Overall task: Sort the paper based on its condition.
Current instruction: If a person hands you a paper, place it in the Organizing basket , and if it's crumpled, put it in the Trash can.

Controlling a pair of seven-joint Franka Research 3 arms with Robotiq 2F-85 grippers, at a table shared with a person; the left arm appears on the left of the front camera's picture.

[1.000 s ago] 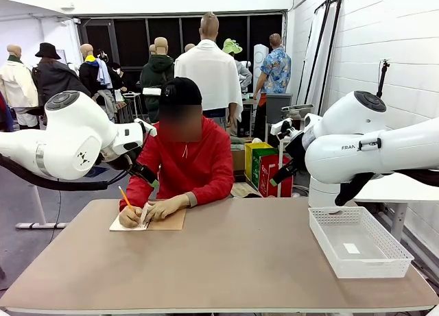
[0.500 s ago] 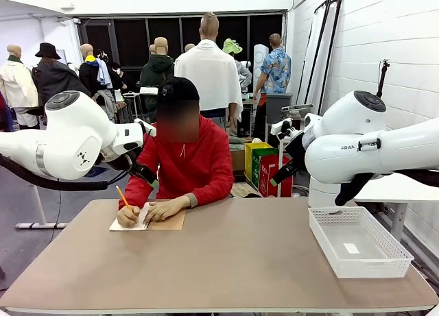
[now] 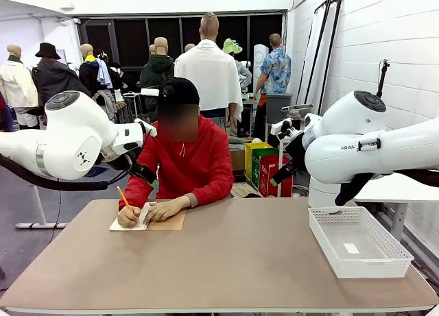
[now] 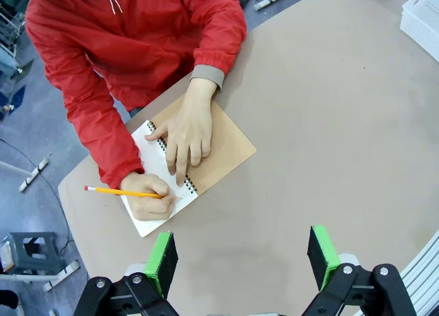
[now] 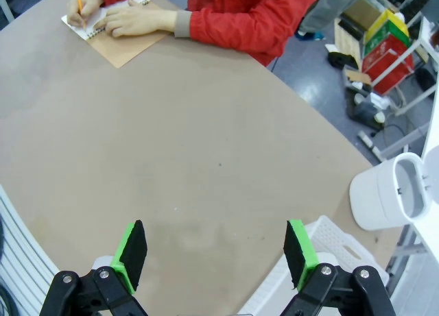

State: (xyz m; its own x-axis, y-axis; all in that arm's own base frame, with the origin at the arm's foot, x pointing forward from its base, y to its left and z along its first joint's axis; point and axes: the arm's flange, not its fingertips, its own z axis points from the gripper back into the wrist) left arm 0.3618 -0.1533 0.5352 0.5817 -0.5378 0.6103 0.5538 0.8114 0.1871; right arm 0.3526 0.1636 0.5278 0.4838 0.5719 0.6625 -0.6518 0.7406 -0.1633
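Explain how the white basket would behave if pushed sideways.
The basket is probably light: its walls look like thin meshed plastic and it holds just one small slip. Being low and wide, it would likely slide on the smooth table rather than tip. Near the edge, a hard push might send it off.

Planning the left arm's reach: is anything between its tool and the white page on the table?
Yes. The person's writing hand, holding a pencil, and flat hand both rest on the white page of the notebook. The open left tool hangs above the table, short of them.
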